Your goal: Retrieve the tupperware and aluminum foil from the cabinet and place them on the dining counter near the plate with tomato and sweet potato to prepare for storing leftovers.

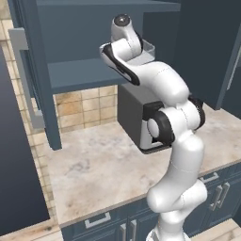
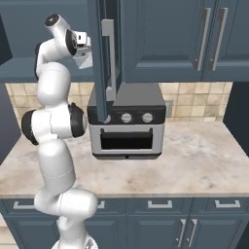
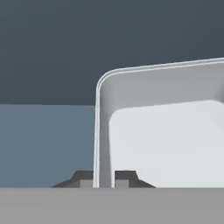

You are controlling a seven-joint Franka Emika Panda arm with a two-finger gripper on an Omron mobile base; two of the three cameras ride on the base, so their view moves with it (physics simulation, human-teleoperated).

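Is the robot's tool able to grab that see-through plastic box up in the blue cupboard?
Probably yes. The tool already straddles the side wall of the shallow translucent grey-white plastic container, one fingertip on each side of the rim, on the dark slate-blue wall cabinet's shelf. Its door stands open, and nothing blocks it.

Toaster oven (image 2: 127,127) as landmark: grey body, dark glass door, three round knobs above door, stands on beige marbled wall counter (image 2: 194,165) against tiled backsplash (image 2: 192,99). Same oven (image 1: 136,117) partly hidden in left base view. Closed dark blue upper doors with long grey bar handles (image 2: 204,39) above and right of oven. Row of blue drawers with grey handles (image 2: 160,204) below oven, under counter edge.
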